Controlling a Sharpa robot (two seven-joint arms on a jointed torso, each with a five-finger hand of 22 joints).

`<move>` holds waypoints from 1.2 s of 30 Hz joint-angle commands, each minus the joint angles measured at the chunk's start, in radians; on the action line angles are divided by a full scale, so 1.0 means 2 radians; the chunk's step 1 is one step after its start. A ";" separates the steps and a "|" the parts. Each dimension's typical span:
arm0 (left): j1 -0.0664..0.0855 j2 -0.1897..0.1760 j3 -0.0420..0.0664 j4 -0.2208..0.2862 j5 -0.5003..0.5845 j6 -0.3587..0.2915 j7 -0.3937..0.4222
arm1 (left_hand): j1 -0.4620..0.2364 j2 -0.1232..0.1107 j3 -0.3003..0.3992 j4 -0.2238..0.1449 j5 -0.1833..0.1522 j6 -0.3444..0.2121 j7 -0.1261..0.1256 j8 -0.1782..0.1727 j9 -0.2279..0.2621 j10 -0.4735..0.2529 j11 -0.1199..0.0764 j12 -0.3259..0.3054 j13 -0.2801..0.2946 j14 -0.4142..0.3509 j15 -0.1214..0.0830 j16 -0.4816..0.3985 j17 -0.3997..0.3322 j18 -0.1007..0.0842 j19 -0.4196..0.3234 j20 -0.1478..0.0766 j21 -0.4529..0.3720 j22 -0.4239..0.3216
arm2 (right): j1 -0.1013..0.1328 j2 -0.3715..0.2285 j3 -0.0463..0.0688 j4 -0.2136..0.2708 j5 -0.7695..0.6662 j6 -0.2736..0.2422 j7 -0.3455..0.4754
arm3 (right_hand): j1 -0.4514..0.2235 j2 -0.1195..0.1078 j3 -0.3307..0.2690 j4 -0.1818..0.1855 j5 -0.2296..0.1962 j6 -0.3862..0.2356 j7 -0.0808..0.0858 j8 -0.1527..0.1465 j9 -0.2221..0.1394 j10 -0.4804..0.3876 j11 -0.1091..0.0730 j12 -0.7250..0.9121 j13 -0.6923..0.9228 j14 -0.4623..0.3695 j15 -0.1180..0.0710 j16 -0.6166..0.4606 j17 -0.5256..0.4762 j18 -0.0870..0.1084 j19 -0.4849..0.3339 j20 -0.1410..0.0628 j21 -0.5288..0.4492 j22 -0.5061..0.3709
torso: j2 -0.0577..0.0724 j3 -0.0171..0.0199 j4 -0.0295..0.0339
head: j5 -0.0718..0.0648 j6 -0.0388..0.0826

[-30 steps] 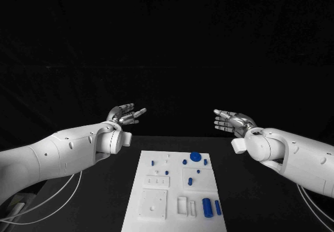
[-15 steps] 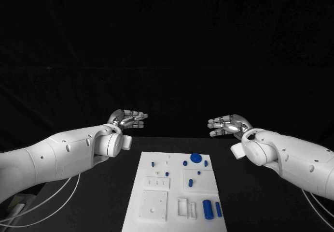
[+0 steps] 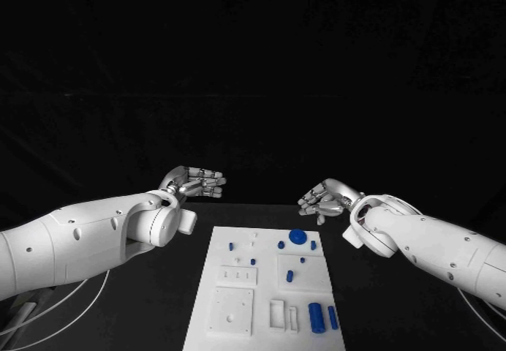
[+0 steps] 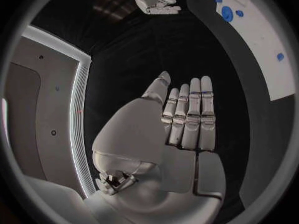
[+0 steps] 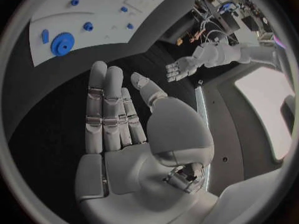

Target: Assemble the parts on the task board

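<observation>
Fingers first: your left hand (image 3: 196, 182) and right hand (image 3: 325, 199) both had fingers straight, side by side, and held nothing at all, hovering beyond the far edge of the task board (image 3: 238, 296). The board sat mid-tabletop with the blue parts (image 3: 315, 316) scattered on it: a round disc (image 3: 297, 235) near its far edge, longer pegs by the near right corner. Looked to me like assembly hadn't started, so basically everything was left.

Robotics lab: black-draped table (image 3: 390, 292), wired electronics rack (image 5: 227, 7).
</observation>
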 commanded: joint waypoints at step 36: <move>0.006 -0.018 0.000 0.068 -0.029 0.030 0.014 | -0.021 0.008 -0.012 -0.030 0.001 -0.003 0.004 0.000 0.000 -0.017 0.006 0.001 0.001 0.002 0.001 0.000 0.000 -0.005 -0.019 0.003 0.024 0.010 | -0.020 0.035 0.000 0.025 -0.375 0.017 -0.128 | 0.028 -0.042 0.013 0.045 -0.055 -0.018 -0.005 -0.001 0.000 -0.050 0.010 0.002 0.000 -0.011 0.009 0.135 -0.033 0.003 0.023 0.005 0.014 0.157 | 0.066 -0.0080 0.0266 | -0.022 0.006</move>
